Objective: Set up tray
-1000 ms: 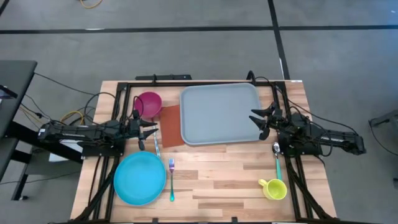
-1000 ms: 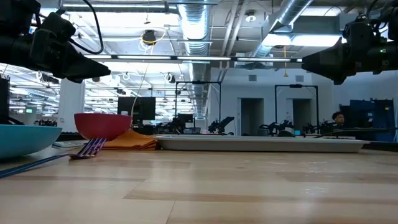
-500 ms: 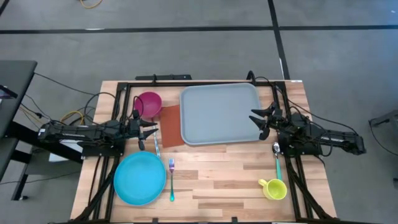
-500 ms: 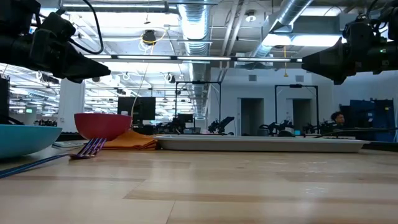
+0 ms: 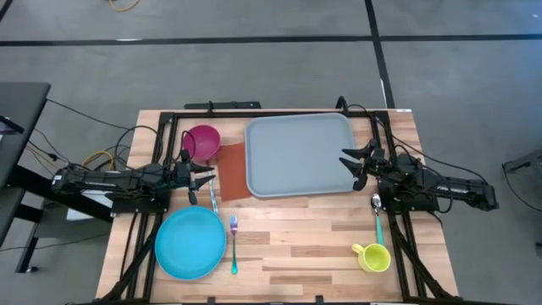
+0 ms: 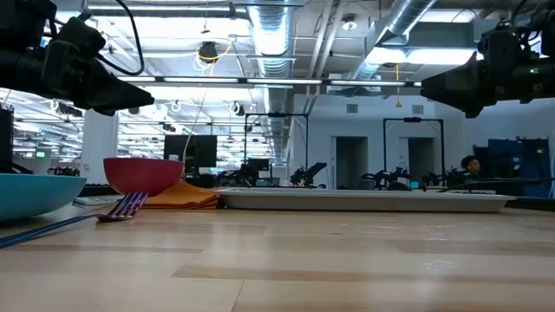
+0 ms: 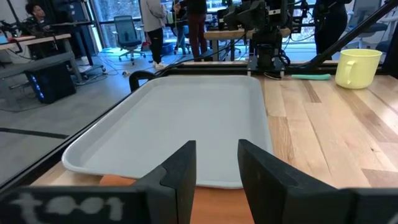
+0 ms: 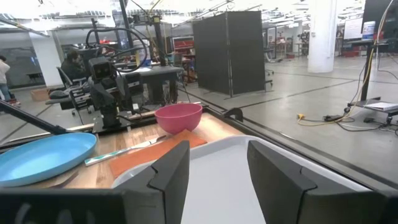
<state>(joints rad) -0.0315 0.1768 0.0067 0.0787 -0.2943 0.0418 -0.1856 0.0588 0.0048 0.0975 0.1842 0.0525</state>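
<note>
The pale grey-blue tray [image 5: 301, 155] lies flat on the far middle of the table, its left rim over the edge of an orange-brown napkin [image 5: 230, 172]. My left gripper [image 5: 207, 176] hovers open just left of the napkin, pointing at the tray [image 7: 186, 121]. My right gripper [image 5: 349, 164] hovers open over the tray's right rim, pointing left across the tray [image 8: 292, 158]. In the low view both arms hang well above the tray [image 6: 364, 199]. Neither gripper touches anything.
A pink bowl [image 5: 203, 140] stands at the far left beside the napkin. A blue plate [image 5: 190, 241], a fork [image 5: 234, 244] and a knife [image 5: 212, 197] lie near left. A teal-handled spoon [image 5: 377, 216] and a yellow-green mug [image 5: 373, 257] sit near right. Bare wood lies in the near middle.
</note>
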